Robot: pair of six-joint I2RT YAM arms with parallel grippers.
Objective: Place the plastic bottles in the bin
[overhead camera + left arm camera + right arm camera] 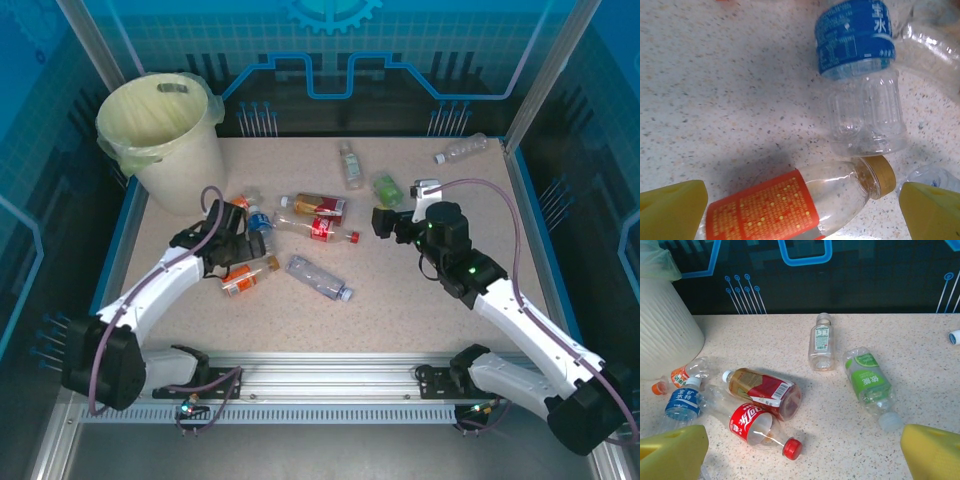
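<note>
Two grippers stand spread wide, holding nothing, above a speckled table [420, 310] strewn with plastic bottles [320, 278], all lying on their sides. We see the left gripper [802, 200] low over an orange-label bottle [765, 210], whose long axis runs left to right between the yellow fingers [670, 210], tan cap toward the right. Just beyond it a blue-label bottle [855, 40] points its base at the gripper. The right gripper [805, 450] faces the far wall [865, 280]. Ahead of it to the left, a cola bottle [757, 425] aims its red cap back toward the gripper, just beside a red-and-gold-label bottle [765, 390] whose white cap points left. Ahead to the right, a green-label bottle [867, 377] lies with its cap toward the gripper, and a small clear bottle [821, 342] points its cap at the far wall. The bin [185, 170] stands upright in the far left corner, beyond the left gripper
</note>
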